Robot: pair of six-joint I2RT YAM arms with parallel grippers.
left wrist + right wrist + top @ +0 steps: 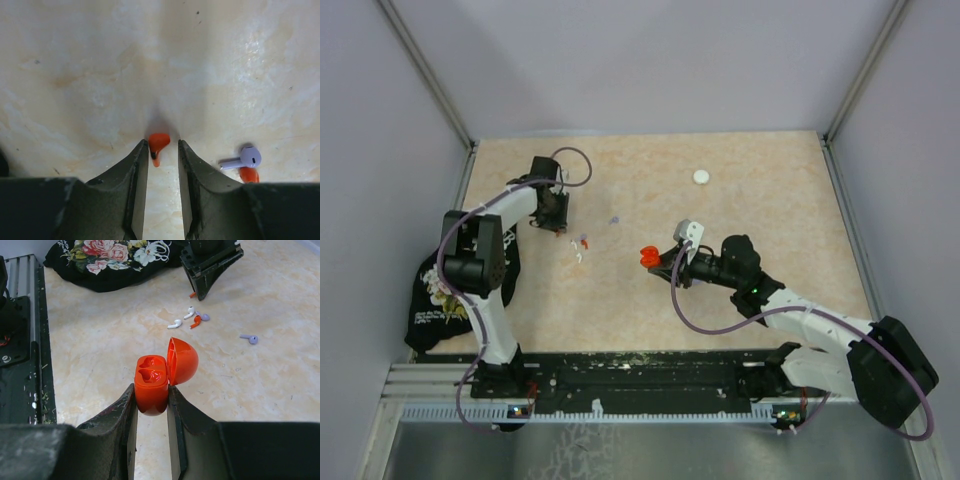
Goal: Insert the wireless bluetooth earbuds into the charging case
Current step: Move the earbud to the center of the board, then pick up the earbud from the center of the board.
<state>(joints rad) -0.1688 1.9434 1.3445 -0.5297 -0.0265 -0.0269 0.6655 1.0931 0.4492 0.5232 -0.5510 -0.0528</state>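
Two red earbuds (159,141), two white earbuds (175,323), two lilac earbuds (250,338), one red case (151,385), one white case (701,176), one cloth (115,260)

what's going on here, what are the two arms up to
The right gripper holds the red charging case, lid flipped open and both slots empty. The left gripper is down at the table, its jaws slightly apart around a red earbud, not clearly gripping it. Nearby, other earbuds lie loose.

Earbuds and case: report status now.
Left pincer open astride red earbud on table. Right pincer shut on red charging case, lid up, sockets empty. Loose earbuds lie beside left pincer.
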